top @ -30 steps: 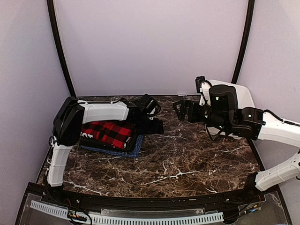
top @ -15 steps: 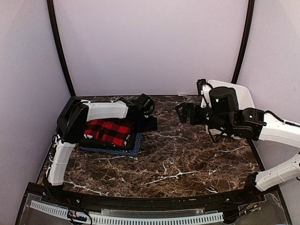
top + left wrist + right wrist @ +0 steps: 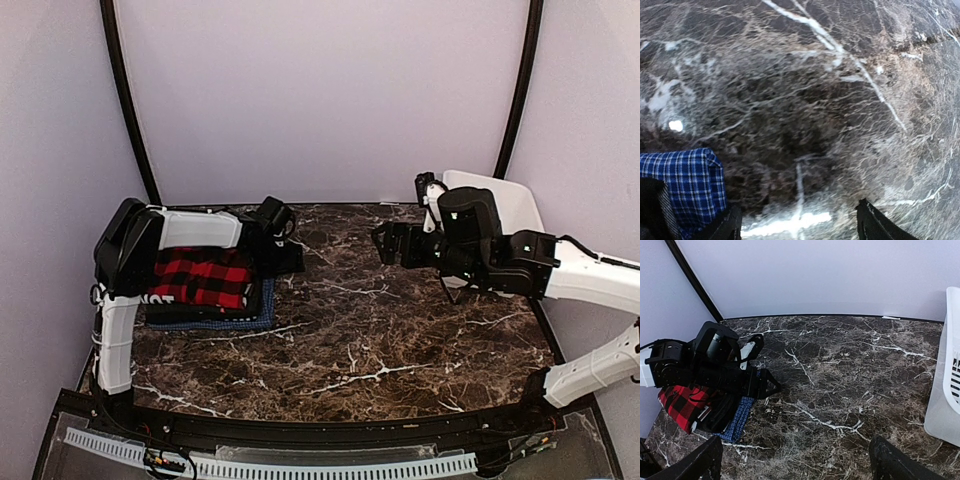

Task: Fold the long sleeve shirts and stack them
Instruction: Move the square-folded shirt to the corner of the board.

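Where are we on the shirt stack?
Left gripper open, right gripper open. Red-checked shirt on top, blue shirt at bottom. White basket at right edge.

I count three shirts in one pile at the left edge of the counter (image 3: pixel 400 340): one red-and-black checked shirt (image 3: pixel 200 280), one black shirt (image 3: pixel 720 416) and one blue checked shirt (image 3: pixel 685 185). One white basket (image 3: pixel 515 200) stands at the far right corner. My grippers number two: left gripper (image 3: pixel 290 258) and right gripper (image 3: pixel 383 243).
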`<action>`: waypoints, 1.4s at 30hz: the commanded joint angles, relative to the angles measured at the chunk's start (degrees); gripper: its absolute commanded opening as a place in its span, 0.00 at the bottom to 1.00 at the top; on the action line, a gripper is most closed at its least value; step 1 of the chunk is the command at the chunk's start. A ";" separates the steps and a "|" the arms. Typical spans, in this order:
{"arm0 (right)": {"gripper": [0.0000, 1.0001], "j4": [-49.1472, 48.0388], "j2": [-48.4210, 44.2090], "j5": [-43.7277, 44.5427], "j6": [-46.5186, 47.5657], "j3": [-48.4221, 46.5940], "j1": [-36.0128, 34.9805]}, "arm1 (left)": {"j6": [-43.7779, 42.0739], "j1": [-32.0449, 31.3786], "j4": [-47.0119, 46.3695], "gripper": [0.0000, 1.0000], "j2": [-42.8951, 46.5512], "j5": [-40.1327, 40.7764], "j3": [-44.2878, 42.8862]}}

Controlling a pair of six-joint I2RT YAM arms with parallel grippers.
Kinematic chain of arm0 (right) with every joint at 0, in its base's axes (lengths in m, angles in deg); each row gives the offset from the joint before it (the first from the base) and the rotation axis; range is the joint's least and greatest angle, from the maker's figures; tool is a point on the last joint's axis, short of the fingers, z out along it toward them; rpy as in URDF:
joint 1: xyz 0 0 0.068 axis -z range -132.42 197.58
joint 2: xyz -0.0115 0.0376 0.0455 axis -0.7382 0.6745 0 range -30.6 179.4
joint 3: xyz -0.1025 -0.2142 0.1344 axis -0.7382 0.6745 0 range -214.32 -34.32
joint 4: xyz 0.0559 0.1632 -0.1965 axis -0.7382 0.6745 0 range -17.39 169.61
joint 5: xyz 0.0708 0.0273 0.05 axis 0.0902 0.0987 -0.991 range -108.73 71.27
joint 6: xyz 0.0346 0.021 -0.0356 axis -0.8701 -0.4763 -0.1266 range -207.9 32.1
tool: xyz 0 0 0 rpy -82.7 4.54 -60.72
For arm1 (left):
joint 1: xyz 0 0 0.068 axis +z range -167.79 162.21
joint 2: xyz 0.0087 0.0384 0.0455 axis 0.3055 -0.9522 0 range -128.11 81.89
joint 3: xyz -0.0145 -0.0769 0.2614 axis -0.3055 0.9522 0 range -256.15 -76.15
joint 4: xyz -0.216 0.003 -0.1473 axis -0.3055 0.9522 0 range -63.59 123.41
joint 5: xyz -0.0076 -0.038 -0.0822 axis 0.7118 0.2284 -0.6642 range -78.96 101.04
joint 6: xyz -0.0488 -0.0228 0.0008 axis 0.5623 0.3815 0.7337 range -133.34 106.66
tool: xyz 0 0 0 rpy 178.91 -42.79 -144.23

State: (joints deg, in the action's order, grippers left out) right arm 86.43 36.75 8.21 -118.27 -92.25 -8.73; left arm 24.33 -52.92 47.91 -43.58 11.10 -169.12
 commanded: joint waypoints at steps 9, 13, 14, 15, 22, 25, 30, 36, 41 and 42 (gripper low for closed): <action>0.99 -2.95 2.25 -1.39 -1.14 0.63 0.47 | -3.65 5.06 4.27 0.78 11.74 0.89 18.35; 0.99 -3.36 2.60 -1.94 -1.35 0.88 0.44 | -4.17 6.51 3.88 0.78 14.49 1.29 22.69; 0.99 -3.44 2.59 -1.93 -1.31 1.01 0.43 | -4.31 6.85 3.68 0.78 14.78 1.36 23.20; 0.99 -3.50 2.67 -2.11 -1.31 0.98 0.45 | -4.34 7.52 3.57 0.78 15.31 1.35 23.98; 0.99 -3.12 2.60 -2.16 -1.61 1.31 0.48 | -6.28 10.85 3.37 0.78 17.85 1.30 27.37; 0.99 -3.21 2.44 -2.07 -1.78 1.73 0.42 | -7.38 11.56 4.21 0.78 18.55 1.43 27.97; 0.99 -3.03 3.07 -2.25 -1.54 1.47 0.49 | -8.80 12.76 5.20 0.78 19.62 1.46 28.41; 0.99 -2.57 2.96 -1.82 -1.30 1.63 0.51 | -9.34 13.07 5.97 0.78 19.78 1.67 27.49; 0.99 -2.57 3.13 -1.87 -1.05 1.59 0.61 | -9.55 13.07 6.55 0.78 20.06 1.72 27.23; 0.99 -2.57 3.28 -1.89 -1.00 1.54 0.64 | -9.66 13.07 6.59 0.78 20.12 1.60 27.21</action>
State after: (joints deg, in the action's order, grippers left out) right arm 85.10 39.70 6.33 -119.69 -90.79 -8.60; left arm 15.39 -40.79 47.86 -24.92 11.16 -142.95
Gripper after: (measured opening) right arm 0.986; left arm 0.779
